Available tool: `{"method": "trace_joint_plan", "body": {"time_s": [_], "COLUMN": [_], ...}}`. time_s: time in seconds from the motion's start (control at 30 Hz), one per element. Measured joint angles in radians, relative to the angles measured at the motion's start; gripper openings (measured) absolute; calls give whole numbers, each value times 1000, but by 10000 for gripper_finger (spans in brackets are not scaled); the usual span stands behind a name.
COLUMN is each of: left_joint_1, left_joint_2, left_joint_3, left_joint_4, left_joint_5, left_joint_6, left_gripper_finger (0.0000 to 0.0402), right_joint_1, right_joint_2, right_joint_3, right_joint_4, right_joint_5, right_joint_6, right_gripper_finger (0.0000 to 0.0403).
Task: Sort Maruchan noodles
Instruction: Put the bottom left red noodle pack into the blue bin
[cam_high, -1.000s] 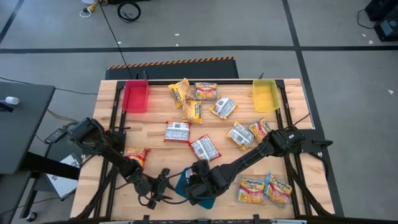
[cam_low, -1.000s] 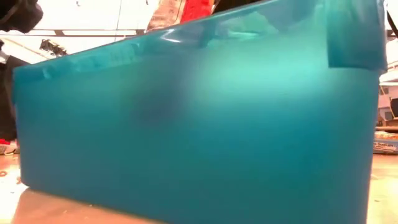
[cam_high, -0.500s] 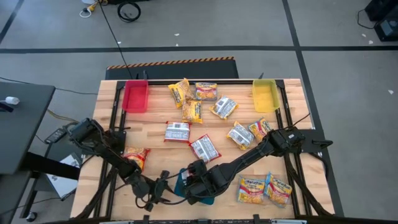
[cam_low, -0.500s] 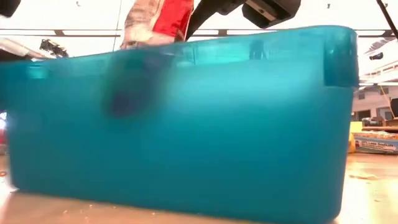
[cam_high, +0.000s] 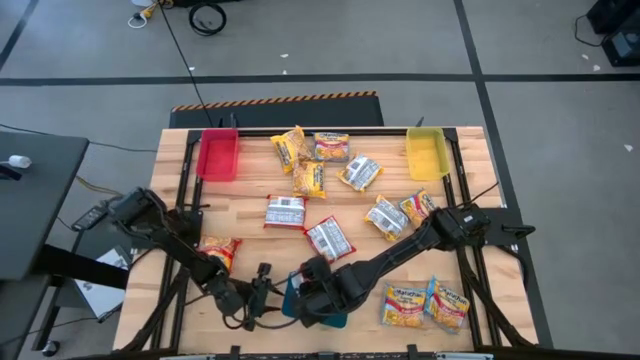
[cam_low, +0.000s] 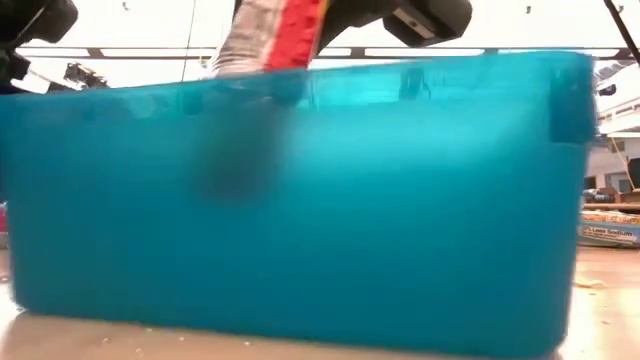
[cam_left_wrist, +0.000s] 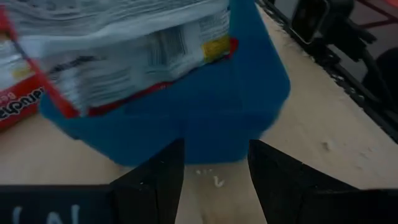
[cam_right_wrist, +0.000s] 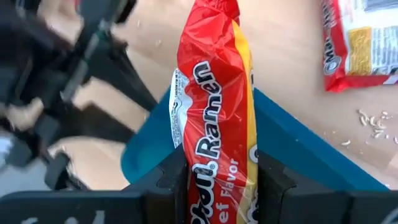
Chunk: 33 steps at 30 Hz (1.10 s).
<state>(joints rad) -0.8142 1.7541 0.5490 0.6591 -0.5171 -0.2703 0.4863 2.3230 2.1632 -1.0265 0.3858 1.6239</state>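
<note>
A teal bin (cam_high: 291, 294) (cam_low: 300, 200) stands near the table's front edge, at its middle. Over it my right gripper (cam_high: 315, 292) (cam_right_wrist: 214, 171) is shut on a red-orange Maruchan noodle packet (cam_right_wrist: 214, 93) (cam_low: 275, 35). The packet's silvery back (cam_left_wrist: 124, 50) shows over the bin's rim. My left gripper (cam_high: 262, 298) (cam_left_wrist: 214, 165) stands open, just left of the bin, its fingertips at the bin's outer wall (cam_left_wrist: 205, 124). Other noodle packets (cam_high: 310, 178) lie flat across the table's middle and far part. My left gripper comes level from the table's left at the bin's outer wall; I cannot tell whether its fingertips (cam_left_wrist: 174, 155) touch it. My right gripper pinches the packet's two flat faces (cam_right_wrist: 217, 158) between its two fingers, slanting down from above. The packet stands on edge, lifted, its far end over the bin's opening.
A red bin (cam_high: 218, 155) stands at the far left and a yellow bin (cam_high: 427, 152) at the far right. Two packets (cam_high: 425, 305) lie at the near right and one (cam_high: 218, 250) at the near left. Silvery-backed packets (cam_high: 285, 212) lie mid-table.
The teal bin stood askew on the table; it has swung round and stands straighter now. My right gripper has rolled a little with the packet above the bin. My left gripper has turned slightly beside the bin.
</note>
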Motion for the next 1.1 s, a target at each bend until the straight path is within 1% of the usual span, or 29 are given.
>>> {"method": "trace_joint_plan", "body": {"time_s": [0.1,0.2,0.37,0.43,0.53,0.67,0.73,0.77,0.87,0.9,0.97,1.1], "left_joint_1": [4,4,4,4,4,-22,-44,-53,-72,-67,-48,0], "left_joint_2": [32,67,134,144,138,66,20,4,-20,-20,-13,24], "left_joint_3": [32,93,191,206,210,211,210,210,210,210,209,208], "left_joint_4": [-3,6,-5,-32,-94,-226,-327,-366,-467,-483,-491,-480], "left_joint_5": [27,58,59,59,61,54,22,-10,-163,-190,-200,-166], "left_joint_6": [15,58,152,158,147,97,63,38,-27,-48,-84,-112], "left_gripper_finger": [180,180,180,180,180,180,180,180,180,180,180,180], "right_joint_1": [-14,-27,-34,-32,-27,-24,-24,-24,-24,-24,-24,-24], "right_joint_2": [0,0,0,0,0,0,0,0,1,1,1,1], "right_joint_3": [0,0,0,0,-22,-85,-119,-134,-151,-152,-157,-159], "right_joint_4": [-1,5,8,5,23,84,135,156,204,206,211,225], "right_joint_5": [15,14,10,9,10,12,9,9,10,11,19,38], "right_joint_6": [30,33,33,33,38,73,78,79,78,77,76,75], "right_gripper_finger": [126,126,126,126,126,126,126,126,126,126,127,137]}}
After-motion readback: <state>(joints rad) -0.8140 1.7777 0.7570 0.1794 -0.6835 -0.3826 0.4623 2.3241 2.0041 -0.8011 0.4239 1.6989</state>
